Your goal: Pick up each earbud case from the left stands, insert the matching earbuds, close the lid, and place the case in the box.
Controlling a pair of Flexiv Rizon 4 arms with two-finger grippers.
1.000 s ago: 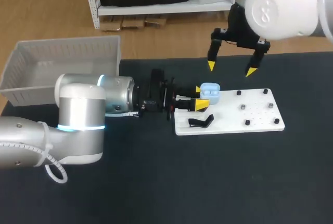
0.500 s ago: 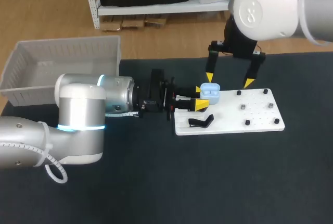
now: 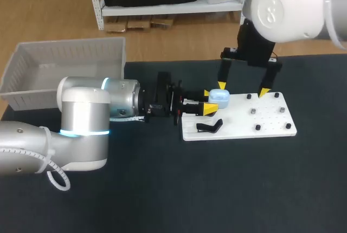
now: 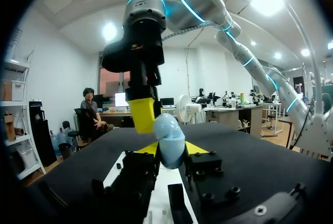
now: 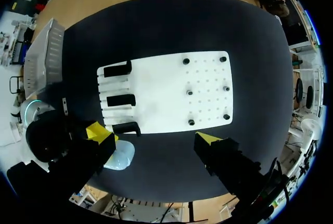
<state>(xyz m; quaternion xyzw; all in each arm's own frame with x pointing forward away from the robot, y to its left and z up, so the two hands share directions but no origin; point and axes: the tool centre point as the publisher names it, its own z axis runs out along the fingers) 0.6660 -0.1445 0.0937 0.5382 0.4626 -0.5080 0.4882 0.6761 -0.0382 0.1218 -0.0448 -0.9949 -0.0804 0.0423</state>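
Observation:
My left gripper [image 3: 208, 100] lies level over the far-left end of the white board [image 3: 271, 122], shut on a light blue earbud case [image 3: 219, 98]. In the left wrist view the case [image 4: 170, 139] stands between the yellow tips of the left gripper [image 4: 172, 150]. My right gripper [image 3: 242, 89] hangs open above the board, fingers pointing down, one fingertip [image 3: 221, 85] right beside the case. In the right wrist view the case [image 5: 119, 156] sits by one tip of the right gripper [image 5: 155, 136], not between them. No earbuds show.
A grey basket [image 3: 32, 88] stands at the far left of the table. A black stand [image 3: 209, 127] sits on the board's left part, and three black stands [image 5: 120, 100] show in the right wrist view. Several small pegs [image 3: 252, 111] dot the board's right half.
My right gripper has come down and slightly right, from above the table's far edge to just over the board, one finger now beside the case. The left arm has kept still.

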